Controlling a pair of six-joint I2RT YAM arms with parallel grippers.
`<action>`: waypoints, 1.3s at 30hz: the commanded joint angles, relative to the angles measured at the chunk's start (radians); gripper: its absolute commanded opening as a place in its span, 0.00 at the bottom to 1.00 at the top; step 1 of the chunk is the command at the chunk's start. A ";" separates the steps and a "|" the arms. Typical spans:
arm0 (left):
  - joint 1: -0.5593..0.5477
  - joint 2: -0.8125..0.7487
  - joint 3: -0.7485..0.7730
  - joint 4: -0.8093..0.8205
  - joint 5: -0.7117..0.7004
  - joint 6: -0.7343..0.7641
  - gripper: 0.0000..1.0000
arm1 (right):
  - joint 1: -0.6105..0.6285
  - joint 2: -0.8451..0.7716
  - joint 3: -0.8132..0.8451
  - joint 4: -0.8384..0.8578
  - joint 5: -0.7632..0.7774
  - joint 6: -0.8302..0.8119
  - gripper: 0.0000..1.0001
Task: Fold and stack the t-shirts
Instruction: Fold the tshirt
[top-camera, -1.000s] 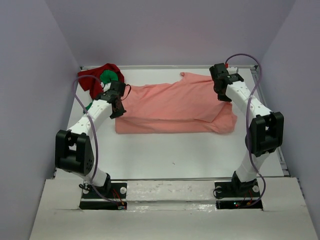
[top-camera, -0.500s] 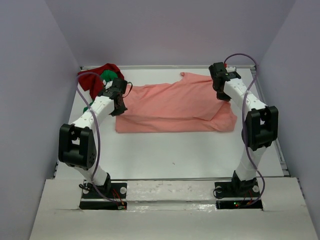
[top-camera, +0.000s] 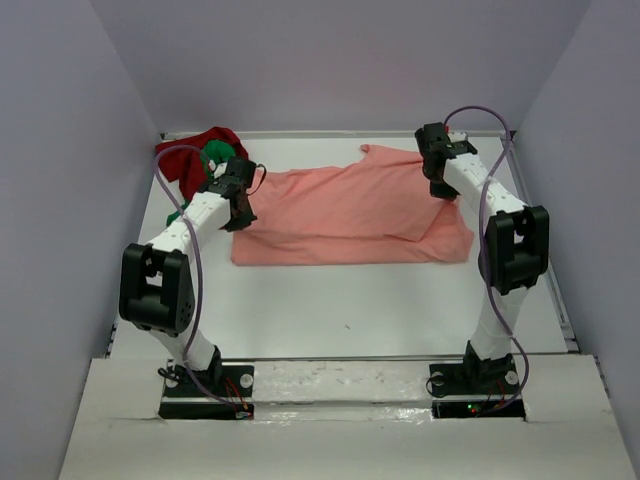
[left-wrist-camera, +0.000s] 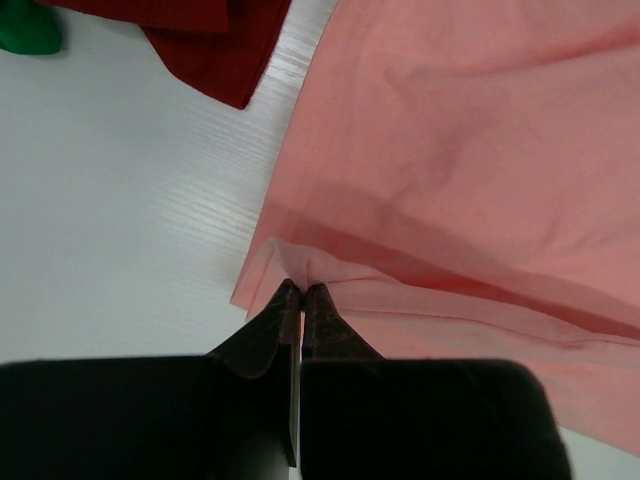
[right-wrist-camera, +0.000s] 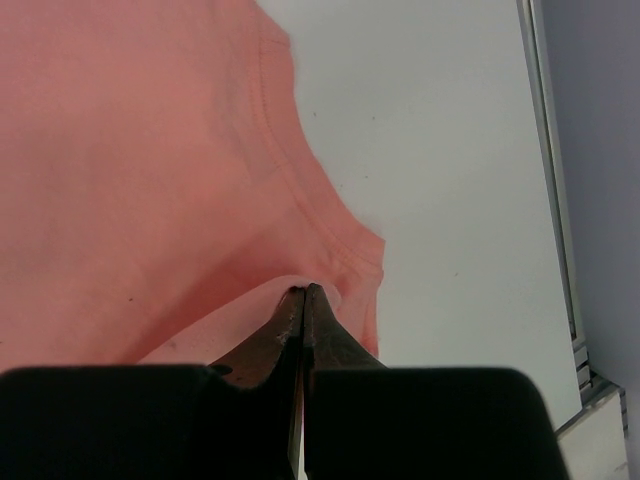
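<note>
both left gripper and right gripper pinch edges of the salmon-pink t-shirt.

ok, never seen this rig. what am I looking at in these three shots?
Two robot arms, left arm and right arm, are bolted at the near edge of a white table. The wide picture is from a fixed camera above and behind them; each close-up is from a camera on one wrist. A salmon-pink t-shirt lies spread mid-table; a dark red t-shirt and a green t-shirt sit bunched at the far left corner. The left hand is shut on the pink shirt's left edge, the right hand on its right edge.
</note>
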 joint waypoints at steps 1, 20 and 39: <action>0.008 0.018 -0.020 0.021 -0.002 0.004 0.08 | -0.005 0.035 0.056 0.044 0.009 -0.029 0.00; 0.009 0.073 -0.006 0.032 -0.043 -0.012 0.14 | -0.065 0.165 0.141 0.074 -0.022 -0.061 0.00; 0.008 0.087 0.020 0.047 -0.073 -0.025 0.71 | -0.076 0.261 0.263 0.180 -0.161 -0.202 0.58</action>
